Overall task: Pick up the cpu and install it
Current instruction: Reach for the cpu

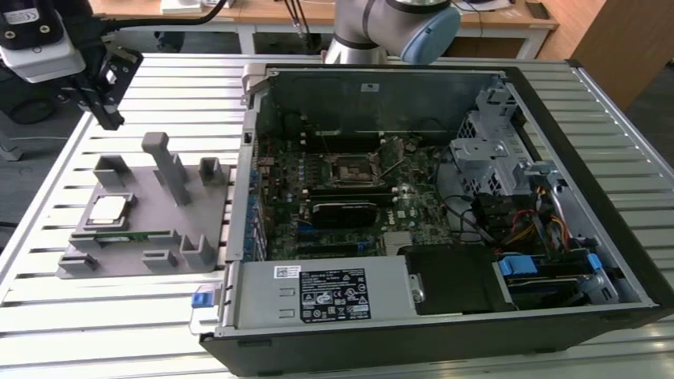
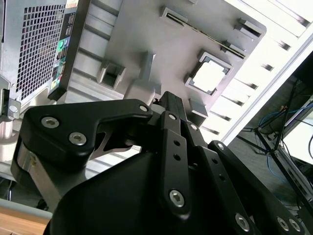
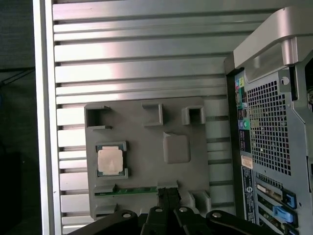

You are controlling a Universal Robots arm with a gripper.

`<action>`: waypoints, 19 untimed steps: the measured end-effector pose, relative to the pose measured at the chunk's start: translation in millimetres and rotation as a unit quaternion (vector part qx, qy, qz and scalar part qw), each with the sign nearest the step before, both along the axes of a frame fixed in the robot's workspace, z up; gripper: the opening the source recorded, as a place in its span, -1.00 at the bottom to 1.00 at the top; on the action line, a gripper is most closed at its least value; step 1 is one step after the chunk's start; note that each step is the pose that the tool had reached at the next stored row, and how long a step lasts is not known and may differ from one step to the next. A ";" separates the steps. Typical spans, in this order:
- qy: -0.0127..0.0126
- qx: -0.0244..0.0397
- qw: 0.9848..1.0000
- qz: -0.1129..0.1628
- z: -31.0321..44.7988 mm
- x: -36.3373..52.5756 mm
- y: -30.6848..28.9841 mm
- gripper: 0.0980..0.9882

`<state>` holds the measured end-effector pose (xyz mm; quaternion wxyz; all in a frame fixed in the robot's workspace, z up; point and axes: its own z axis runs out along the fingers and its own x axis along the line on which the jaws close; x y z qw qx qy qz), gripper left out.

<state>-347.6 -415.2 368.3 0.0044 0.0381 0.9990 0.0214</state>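
While the gripper [image 1: 109, 118] hangs in the air at the exterior view's left, I read its fingers as pressed together with nothing caught between them. Both wrist views show the black tips meeting, and they carry no load. So, empty-handed for now.

Below it the grey holder plate [image 1: 142, 197] lies flat on the slatted metal table [image 1: 179, 87]. The gripper is up above that plate and touches none of it.

There's the cpu [image 1: 109, 210], silvery top up, sitting square in its own bracketed recess on the plate. It comes through bright in both wrist views. Just beside it, along the plate's edge, the green memory stick [image 1: 126, 235] lies in its slot, untouched as far as I can see.

Moving out to the exterior view's right, the computer case [image 1: 368, 91] lies on its side with the panel off and the main board facing up. The processor socket [image 1: 351, 167] sits near the middle of that board, well apart from the cpu. Its centre looks dark, with no silvery plate in it. Whether its metal frame is raised or down, I cannot tell from here.

My read on progress: right at the start. The cpu is not yet picked up and nothing has gone into the socket, so both the lift and the fitting are left to do.
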 end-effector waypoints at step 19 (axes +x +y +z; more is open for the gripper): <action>0.001 0.000 1.000 0.000 -1.5 -15.7 -8.4 -0.98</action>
